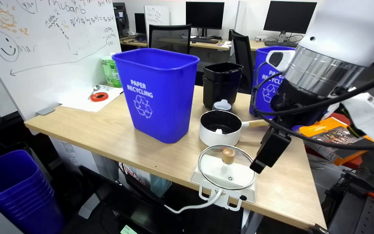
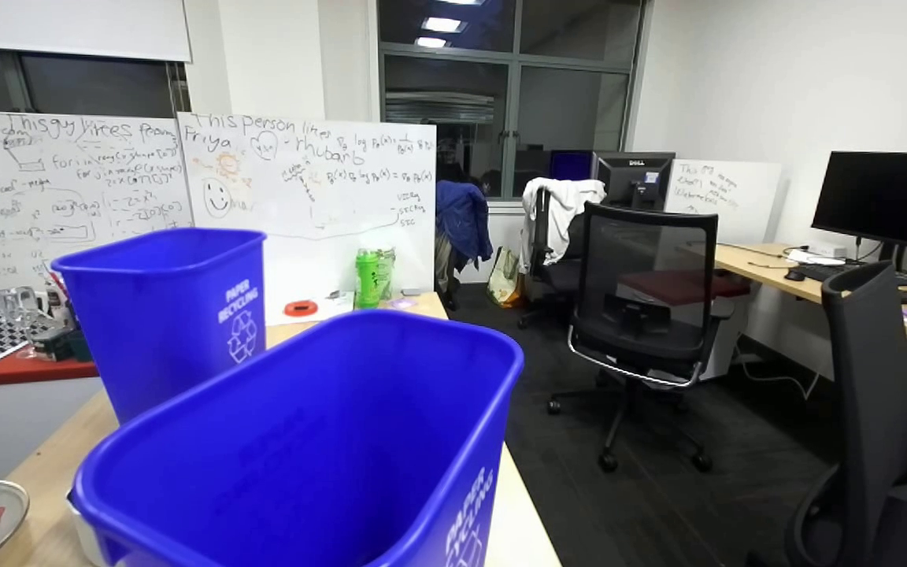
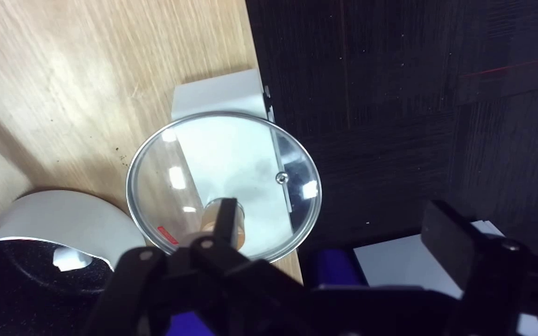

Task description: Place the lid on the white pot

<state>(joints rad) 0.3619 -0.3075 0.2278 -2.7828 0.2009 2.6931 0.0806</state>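
The glass lid (image 1: 211, 170) has a metal rim and a wooden knob (image 1: 228, 155). It lies knob up on a flat white box (image 1: 251, 193) at the table's front edge. The lid shows in the wrist view (image 3: 250, 154) and partly in an exterior view (image 2: 22, 496). The white pot (image 1: 218, 140), dark inside, stands behind the lid, its pale handle pointing toward the arm. The wrist view shows part of the pot (image 3: 77, 210). My gripper (image 3: 332, 210) is open and empty; one finger overlaps the knob in view, the other is out past the table edge.
A blue bin (image 1: 157, 107) stands left of the pot. Another blue bin (image 1: 260, 78) and a black container (image 1: 221, 84) stand behind it, with a small grey-blue cup (image 1: 222, 105). An orange box (image 1: 330, 136) lies at the right. A white cable (image 1: 200, 206) hangs from the box.
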